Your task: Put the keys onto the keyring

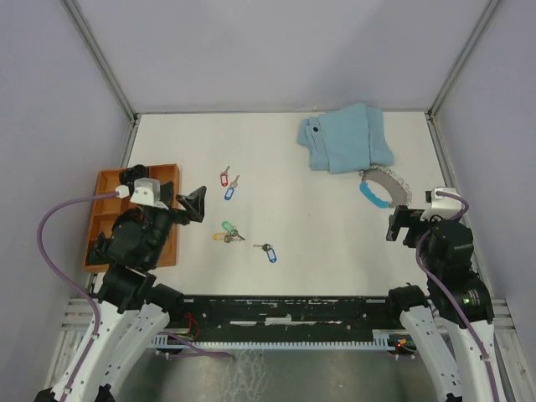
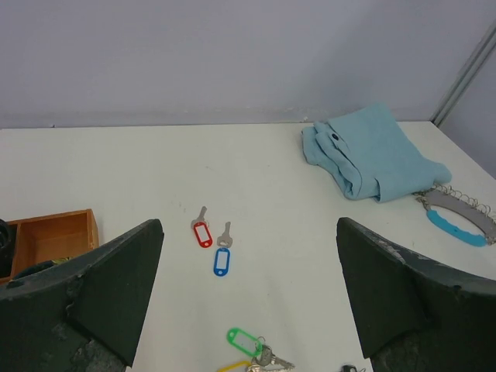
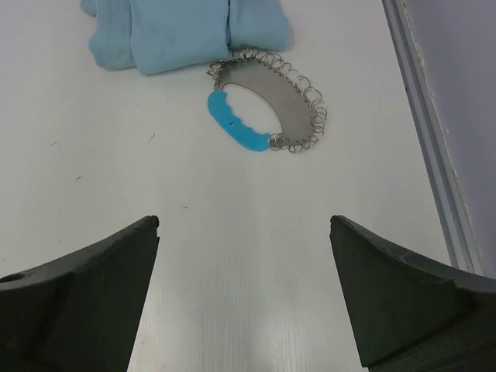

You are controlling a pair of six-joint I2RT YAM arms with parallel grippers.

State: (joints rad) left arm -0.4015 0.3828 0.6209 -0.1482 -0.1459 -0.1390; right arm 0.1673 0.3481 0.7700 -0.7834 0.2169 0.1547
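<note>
Nothing threaded yet: my left pincer [image 1: 198, 205] and right pincer [image 1: 394, 226] both gape empty, the small silver colour-tagged keys [image 1: 229, 192] lie loose mid-table, and the grey wire-and-blue-plastic oval keyring [image 1: 381, 189] lies keyless at their three o'clock.

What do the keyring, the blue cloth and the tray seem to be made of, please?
The keyring looks like dull grey metal edged with wire loops, with a glossy blue plastic grip; the cloth, soft creased fabric; the tray, probably matte brown wood.
</note>
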